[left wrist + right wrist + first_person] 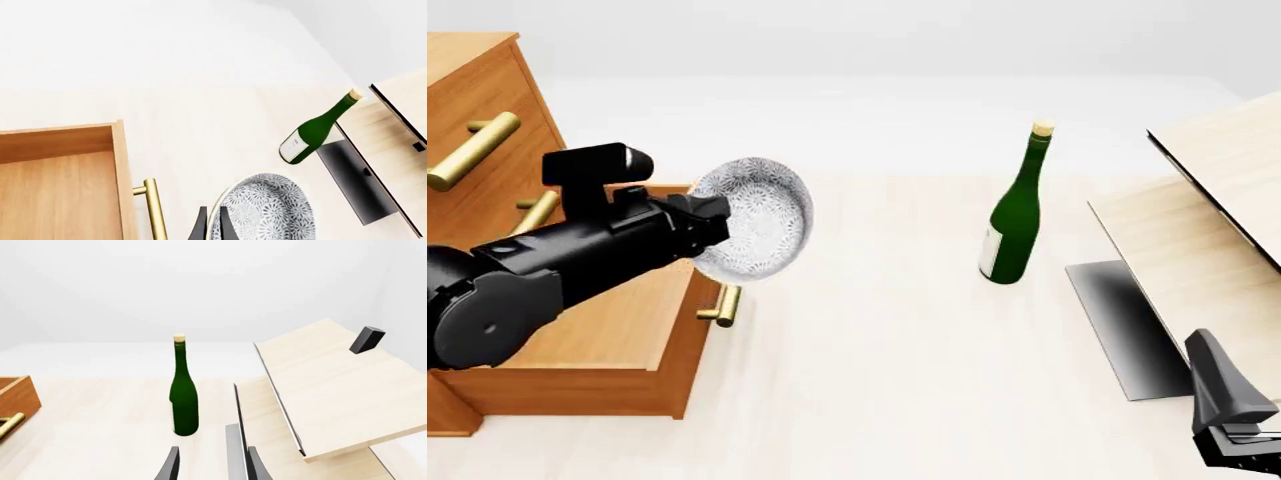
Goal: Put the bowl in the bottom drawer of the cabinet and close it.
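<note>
The bowl (pixel 758 213) is white with a fine grey pattern and hangs tilted on its side in the air, above the front edge of the open bottom drawer (pixel 627 330). My left gripper (pixel 713 222) is shut on the bowl's rim. In the left wrist view its fingers (pixel 201 226) pinch the rim of the bowl (pixel 270 210), with the drawer's inside (pixel 60 200) and brass handle (pixel 155 207) beside it. The cabinet (pixel 481 110) stands at the far left. My right gripper (pixel 212 467) is open and holds nothing, low at the front right (pixel 1232 420).
A green bottle (pixel 1012 215) with a cork stands upright mid-table, right of the bowl. Pale light-wood boards (pixel 1214 230) lean at the right with a dark panel (pixel 1121 320) under them. The upper drawers' brass handles (pixel 474 150) stick out above the open drawer.
</note>
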Available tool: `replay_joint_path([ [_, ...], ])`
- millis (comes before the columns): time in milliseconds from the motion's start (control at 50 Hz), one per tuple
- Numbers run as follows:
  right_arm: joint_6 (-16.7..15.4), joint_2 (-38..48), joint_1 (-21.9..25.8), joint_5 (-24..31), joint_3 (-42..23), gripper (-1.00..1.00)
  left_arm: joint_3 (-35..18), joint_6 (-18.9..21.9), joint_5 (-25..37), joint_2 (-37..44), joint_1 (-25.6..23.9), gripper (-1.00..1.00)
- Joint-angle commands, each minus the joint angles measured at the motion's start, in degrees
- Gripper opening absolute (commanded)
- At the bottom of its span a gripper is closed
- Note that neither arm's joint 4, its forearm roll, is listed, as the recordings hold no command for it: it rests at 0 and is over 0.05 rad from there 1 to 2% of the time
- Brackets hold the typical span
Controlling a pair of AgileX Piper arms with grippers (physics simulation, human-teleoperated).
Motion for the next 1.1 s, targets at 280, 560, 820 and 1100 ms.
replay_joint_path([
  [280, 0.0, 0.0, 0.0, 0.0, 0.0, 1.0, 1.4, 3.3, 3.9, -8.7, 5.5, -1.0],
  [560, 0.0, 0.0, 0.0, 0.0, 0.0, 1.0, 2.7, 6.1, 4.2, -11.4, 10.8, -1.0],
  [820, 0.0, 0.0, 0.0, 0.0, 0.0, 1.0, 4.3, 8.7, 2.5, -12.0, 15.3, -1.0],
  [1100, 0.0, 0.0, 0.0, 0.0, 0.0, 1.0, 6.6, 10.5, 1.0, -12.3, 20.5, -1.0],
])
